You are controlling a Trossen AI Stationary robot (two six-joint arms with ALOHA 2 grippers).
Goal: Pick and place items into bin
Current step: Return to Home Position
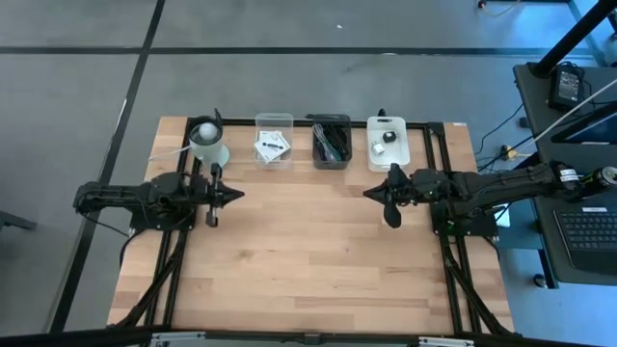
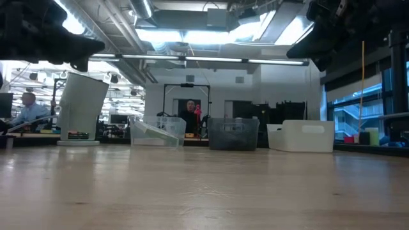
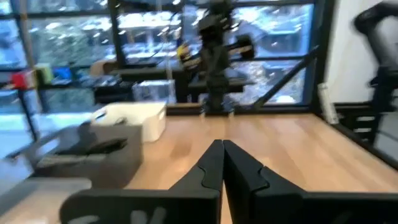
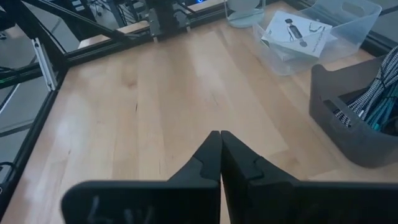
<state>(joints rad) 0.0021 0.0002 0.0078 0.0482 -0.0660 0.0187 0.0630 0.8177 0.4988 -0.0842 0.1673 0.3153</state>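
Three bins stand in a row at the table's far edge. A clear bin (image 1: 274, 141) (image 4: 323, 28) holds white printed cards (image 4: 295, 34). A dark grey bin (image 1: 332, 142) (image 4: 357, 118) holds black coiled cables and teal cables (image 4: 380, 112). A white bin (image 1: 388, 143) (image 3: 134, 118) holds small white and black blocks. My left gripper (image 1: 237, 194) (image 3: 222, 149) is shut and holds nothing, above the table left of centre. My right gripper (image 1: 367, 193) (image 4: 219, 140) is shut and holds nothing, right of centre, facing the left one.
A whitish lamp with a round bulb (image 1: 206, 143) (image 2: 80, 108) stands at the far left of the bin row. The wooden tabletop (image 1: 308, 251) between and in front of the arms is bare. A person (image 2: 189, 115) stands in the room beyond.
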